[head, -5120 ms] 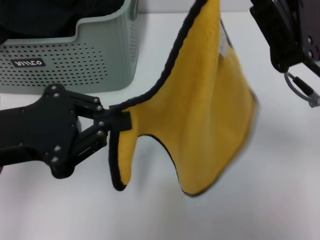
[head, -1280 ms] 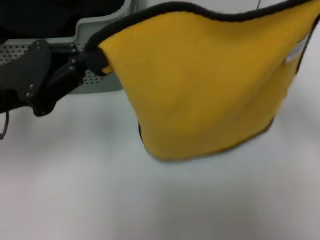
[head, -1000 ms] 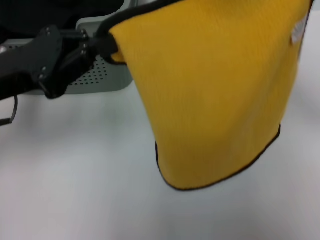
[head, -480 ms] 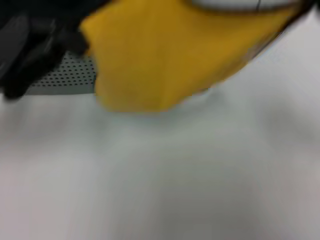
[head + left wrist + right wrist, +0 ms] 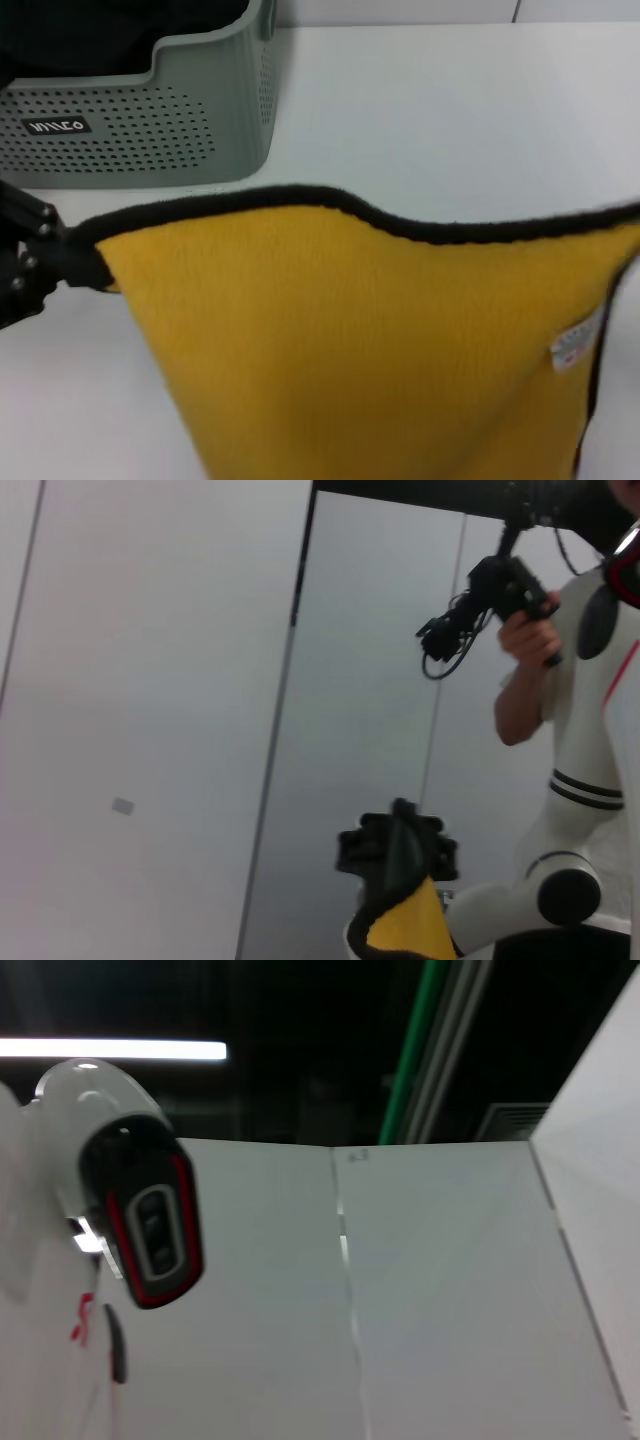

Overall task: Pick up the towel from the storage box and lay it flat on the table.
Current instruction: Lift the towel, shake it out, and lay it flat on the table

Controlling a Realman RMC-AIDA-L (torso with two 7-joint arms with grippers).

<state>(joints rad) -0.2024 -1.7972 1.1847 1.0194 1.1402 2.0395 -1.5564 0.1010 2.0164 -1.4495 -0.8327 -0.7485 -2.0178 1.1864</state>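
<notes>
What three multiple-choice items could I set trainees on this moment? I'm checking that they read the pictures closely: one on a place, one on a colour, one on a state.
1. Where does the storage box stand in the head view?
A. Far left of the table
B. Far right of the table
C. Under the towel

2. What colour is the trim on the yellow towel?
A. White
B. Black
C. Red

3. How is the towel now?
A. Folded inside the box
B. Lying flat on the table
C. Held up, spread wide

Key:
1 A, the box sits at the upper left.
2 B, a black band runs along the top edge.
3 C, the left gripper pinches one corner and the cloth hangs stretched.
</notes>
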